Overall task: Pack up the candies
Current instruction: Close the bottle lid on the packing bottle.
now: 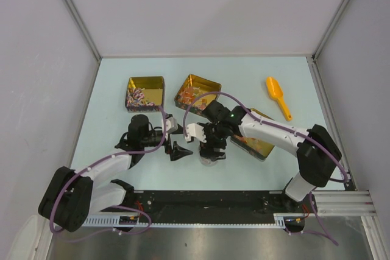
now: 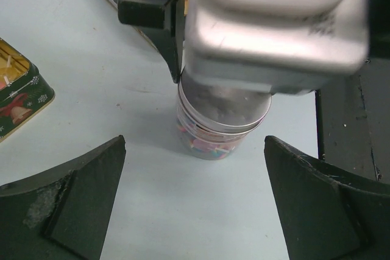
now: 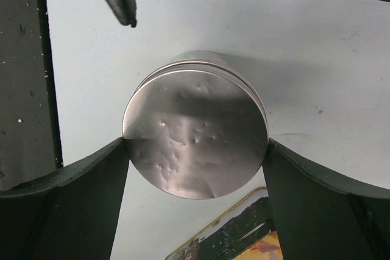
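Right fingers point(image 3: 67, 205): clamped on a clear jar point(image 2: 213, 141), one finger on each side of its round silver lid point(image 3: 195, 132), touching the rim on both sides. The jaws stand wide because the lid is wide. The lid surface is dented and dimpled.

Jar: upright on the pale surface point(image 2: 73, 53), directly under the right wrist. Through the clear wall, the candies point(image 2: 210, 145) show as a loose multicoloured heap in the lower part of the jar.

Left fingers point(image 2: 79, 199): fully apart, holding nothing. The jar stands ahead of their tips, roughly on the centre line between them, and apart from both.

Printed tin point(image 2: 15, 89): green and red, with a bell picture, ahead and to the left of the left fingers in the left wrist view. In the right wrist view a corner of another tin sits just beside the right fingers.

Beyond both pairs of fingers, top view:
- gold tin point(image 1: 145, 92), farther out from the left fingers, with more sweets heaped at its left side
- second gold tin point(image 1: 196, 92), farther out from the right fingers, also with sweets inside
- orange scoop point(image 1: 277, 97), lying flat, well apart from both pairs of fingers, off to the right
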Tool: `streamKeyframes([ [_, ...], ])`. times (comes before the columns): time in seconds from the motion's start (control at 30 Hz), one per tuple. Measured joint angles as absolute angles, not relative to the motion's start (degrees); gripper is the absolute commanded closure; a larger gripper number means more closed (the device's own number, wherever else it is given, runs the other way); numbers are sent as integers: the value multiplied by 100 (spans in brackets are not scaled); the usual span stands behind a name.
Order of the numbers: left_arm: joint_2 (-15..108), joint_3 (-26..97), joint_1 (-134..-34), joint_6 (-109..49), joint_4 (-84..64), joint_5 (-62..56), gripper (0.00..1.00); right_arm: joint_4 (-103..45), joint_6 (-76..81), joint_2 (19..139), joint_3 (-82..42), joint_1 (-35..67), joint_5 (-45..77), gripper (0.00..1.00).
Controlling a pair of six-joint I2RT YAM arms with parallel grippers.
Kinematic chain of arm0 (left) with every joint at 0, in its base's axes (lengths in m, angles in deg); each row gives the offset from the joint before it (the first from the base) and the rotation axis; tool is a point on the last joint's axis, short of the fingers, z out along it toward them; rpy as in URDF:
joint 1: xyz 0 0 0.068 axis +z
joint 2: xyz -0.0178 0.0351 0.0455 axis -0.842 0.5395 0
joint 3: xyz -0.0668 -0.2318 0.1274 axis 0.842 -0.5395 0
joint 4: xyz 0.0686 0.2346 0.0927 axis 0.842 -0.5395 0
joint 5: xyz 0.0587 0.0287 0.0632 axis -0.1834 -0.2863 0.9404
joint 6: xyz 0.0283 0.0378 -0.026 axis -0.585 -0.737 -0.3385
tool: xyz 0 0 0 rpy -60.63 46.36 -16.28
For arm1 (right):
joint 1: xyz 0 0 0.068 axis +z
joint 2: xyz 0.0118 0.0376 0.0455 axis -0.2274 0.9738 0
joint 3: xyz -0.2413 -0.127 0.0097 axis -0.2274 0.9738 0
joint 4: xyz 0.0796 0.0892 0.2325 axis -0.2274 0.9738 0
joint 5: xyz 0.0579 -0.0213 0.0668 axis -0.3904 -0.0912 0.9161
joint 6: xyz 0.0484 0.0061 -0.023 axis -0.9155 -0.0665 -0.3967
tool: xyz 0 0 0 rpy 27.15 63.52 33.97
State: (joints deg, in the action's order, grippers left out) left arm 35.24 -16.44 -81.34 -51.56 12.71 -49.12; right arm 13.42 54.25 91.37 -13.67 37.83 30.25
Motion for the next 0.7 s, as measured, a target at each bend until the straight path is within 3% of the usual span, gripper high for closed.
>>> streamKeyframes([
  [0.7,3528,-1674,-8134,-5114,1314,-4914,0,1318,5395,9294,-1367,3808,2972,25],
])
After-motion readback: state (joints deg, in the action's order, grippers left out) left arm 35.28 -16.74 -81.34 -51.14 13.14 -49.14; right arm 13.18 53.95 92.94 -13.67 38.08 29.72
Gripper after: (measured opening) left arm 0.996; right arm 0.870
